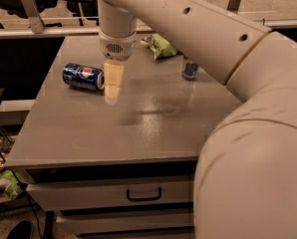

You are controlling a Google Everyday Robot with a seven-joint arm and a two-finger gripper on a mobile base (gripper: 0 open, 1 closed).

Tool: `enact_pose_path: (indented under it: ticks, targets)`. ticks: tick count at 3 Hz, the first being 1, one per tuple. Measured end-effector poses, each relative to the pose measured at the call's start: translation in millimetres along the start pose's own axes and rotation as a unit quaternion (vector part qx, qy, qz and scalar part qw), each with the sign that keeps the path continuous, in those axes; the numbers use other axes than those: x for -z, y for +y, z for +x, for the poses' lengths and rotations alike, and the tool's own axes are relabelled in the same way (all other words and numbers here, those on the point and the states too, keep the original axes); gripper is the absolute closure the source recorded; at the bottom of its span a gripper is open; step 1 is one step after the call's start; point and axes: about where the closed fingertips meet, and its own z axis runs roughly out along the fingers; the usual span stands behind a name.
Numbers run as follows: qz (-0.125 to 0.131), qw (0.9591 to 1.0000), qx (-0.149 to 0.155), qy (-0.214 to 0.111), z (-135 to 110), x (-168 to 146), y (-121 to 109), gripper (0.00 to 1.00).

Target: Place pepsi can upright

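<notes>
The pepsi can [82,76] lies on its side at the left of the grey table top [153,128], its silver end facing right. It is dark blue with a round red-white-blue logo. My gripper [112,85] hangs from the white wrist just right of the can, close to its right end, low over the table. My arm crosses the view from the right.
A taller slim silver-and-blue can [190,68] stands upright at the right, partly behind my arm. A green snack bag [160,46] lies at the back of the table. Drawers [143,194] sit under the front edge. Office chairs stand behind the table.
</notes>
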Motion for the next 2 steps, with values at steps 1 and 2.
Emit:
enact_pose_path:
  ticks: [1, 2]
  targets:
    - [-0.006, 0.9998, -0.007, 0.016, -20, -17, -13, 0.00]
    - [-0.006, 0.9995, -0.009, 0.028, -40, -29, -22, 0.00]
